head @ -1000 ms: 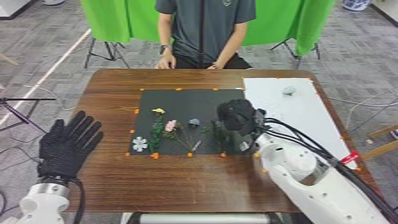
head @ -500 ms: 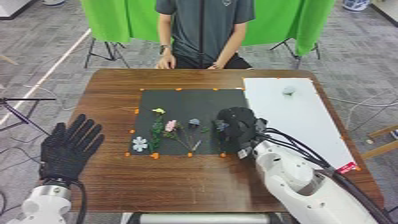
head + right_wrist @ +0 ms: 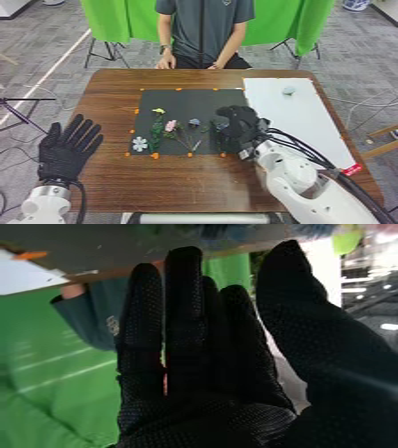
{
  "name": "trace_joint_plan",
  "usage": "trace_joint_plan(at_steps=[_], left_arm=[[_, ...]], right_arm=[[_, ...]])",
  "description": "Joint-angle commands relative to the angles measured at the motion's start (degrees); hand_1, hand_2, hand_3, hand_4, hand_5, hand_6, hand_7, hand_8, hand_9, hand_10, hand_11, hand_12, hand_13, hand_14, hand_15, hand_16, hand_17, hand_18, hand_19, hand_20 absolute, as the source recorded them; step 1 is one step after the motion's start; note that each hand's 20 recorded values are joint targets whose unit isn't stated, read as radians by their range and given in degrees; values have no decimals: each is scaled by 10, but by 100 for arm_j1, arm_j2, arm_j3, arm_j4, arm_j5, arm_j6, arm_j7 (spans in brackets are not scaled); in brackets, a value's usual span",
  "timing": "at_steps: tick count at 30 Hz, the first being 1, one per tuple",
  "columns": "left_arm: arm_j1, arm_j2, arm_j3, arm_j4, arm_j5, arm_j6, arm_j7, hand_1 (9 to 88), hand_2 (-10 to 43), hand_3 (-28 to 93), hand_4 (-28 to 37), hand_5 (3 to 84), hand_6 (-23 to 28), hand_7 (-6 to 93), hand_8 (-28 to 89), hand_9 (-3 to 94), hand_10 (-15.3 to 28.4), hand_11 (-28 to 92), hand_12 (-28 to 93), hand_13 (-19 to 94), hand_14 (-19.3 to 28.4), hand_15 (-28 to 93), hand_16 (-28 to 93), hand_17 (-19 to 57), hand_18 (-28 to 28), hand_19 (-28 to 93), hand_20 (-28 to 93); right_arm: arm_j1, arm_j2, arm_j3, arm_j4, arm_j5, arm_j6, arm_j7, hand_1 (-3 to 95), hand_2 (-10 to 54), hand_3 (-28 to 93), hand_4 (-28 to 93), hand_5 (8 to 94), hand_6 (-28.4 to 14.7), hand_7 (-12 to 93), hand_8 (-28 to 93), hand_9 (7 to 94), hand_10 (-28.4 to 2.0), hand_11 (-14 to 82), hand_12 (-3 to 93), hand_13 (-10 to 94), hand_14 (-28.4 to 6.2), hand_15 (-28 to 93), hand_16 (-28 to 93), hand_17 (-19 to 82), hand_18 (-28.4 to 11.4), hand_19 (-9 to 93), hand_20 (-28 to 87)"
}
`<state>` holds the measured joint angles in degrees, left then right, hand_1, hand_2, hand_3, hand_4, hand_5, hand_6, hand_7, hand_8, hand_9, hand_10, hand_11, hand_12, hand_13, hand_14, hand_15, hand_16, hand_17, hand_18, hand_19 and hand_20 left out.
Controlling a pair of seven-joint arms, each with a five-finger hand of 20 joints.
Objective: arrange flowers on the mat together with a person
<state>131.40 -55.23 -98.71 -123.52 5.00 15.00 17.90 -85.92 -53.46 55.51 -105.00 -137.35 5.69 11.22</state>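
my right hand point(image 3: 236, 121) over the right edge of the black mat point(image 3: 188, 99), fingers straight, thumb wide, flowers point(image 3: 171, 125) left of it, pale flower point(image 3: 289, 90) on white sheet point(image 3: 280, 112), my left hand point(image 3: 64, 152) spread by the surface's point(image 3: 160, 180) left edge

Dark mat point(image 3: 191, 100), flat, with cut flowers: yellow bloom point(image 3: 158, 111) on a leafy stem; pink bloom point(image 3: 171, 125) and blue bloom point(image 3: 195, 121) beside it, stems converging; white flower point(image 3: 139, 144) at near-left corner; apparently another bluish bloom point(image 3: 221, 126), partly hidden, at right. Pale blue bloom point(image 3: 289, 90): on white sheet point(image 3: 275, 107).
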Motion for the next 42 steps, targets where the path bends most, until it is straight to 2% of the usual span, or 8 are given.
trace_joint_plan(at_steps=[1,7,11,15,18,23,30,42], left_arm=[[144,-36,-38,-63,3,94,147,261,112,710,-283,426,68,103,-84,398,136,136,92,311,149,189,-27,-29,135,252,122],[142,8,-80,-62,41,4,155,273,107,717,-283,435,70,106,-86,399,136,136,93,310,145,187,-27,-28,135,250,121],[150,27,-119,-66,32,5,172,274,107,717,-283,436,70,106,-86,399,135,135,93,311,144,186,-25,-28,135,249,121],[137,52,-114,-49,20,-18,206,274,107,716,-283,436,68,106,-86,400,135,135,94,311,143,186,-25,-27,135,249,122],[122,48,-103,-42,-2,-10,233,274,107,716,-283,436,68,106,-86,400,134,135,93,311,143,185,-25,-27,135,248,122],[-22,91,-109,35,33,-33,88,274,108,716,-283,437,69,105,-86,400,134,134,94,312,142,184,-25,-25,133,247,122],[116,105,-262,-17,17,-67,237,274,108,715,-283,436,67,104,-86,399,133,132,93,312,140,181,-26,-23,131,245,123],[260,53,-267,-57,-33,-2,298,274,108,715,-283,430,65,106,-86,395,132,131,94,313,139,180,-24,-22,130,244,123]], right_arm=[[-266,56,454,-293,90,29,43,473,-95,699,-283,434,-33,210,-154,472,-134,169,140,535,-91,450,139,348,-158,780,142],[-622,205,1106,-594,1454,-34,-231,358,-95,719,-283,398,-54,183,-138,426,-153,147,131,467,-120,394,108,318,-166,749,116],[-976,220,1737,-679,2366,-351,-788,242,1,750,-282,362,-59,157,-124,378,-160,131,117,385,-140,345,87,246,-180,664,69],[-1341,286,2072,-884,2987,13,-435,203,61,752,-279,345,-52,150,-118,341,-158,109,108,301,-150,294,79,186,-177,590,49],[-1630,237,2393,-925,3348,135,-505,193,69,763,-273,355,-54,152,-121,326,-156,105,106,245,-160,283,75,138,-178,560,51],[-2248,19,3129,-1018,4215,-94,-771,187,73,769,-267,354,-47,153,-124,308,-141,101,96,212,-150,238,57,91,-177,524,57],[-2635,-150,3686,-1049,4819,-133,-904,190,72,774,-267,344,-39,149,-124,293,-142,83,91,199,-139,198,58,73,-174,499,64],[-2957,-418,3953,-1075,6132,-123,-1057,194,70,786,-272,344,-37,149,-124,291,-138,79,91,200,-127,162,74,70,-166,457,74]])
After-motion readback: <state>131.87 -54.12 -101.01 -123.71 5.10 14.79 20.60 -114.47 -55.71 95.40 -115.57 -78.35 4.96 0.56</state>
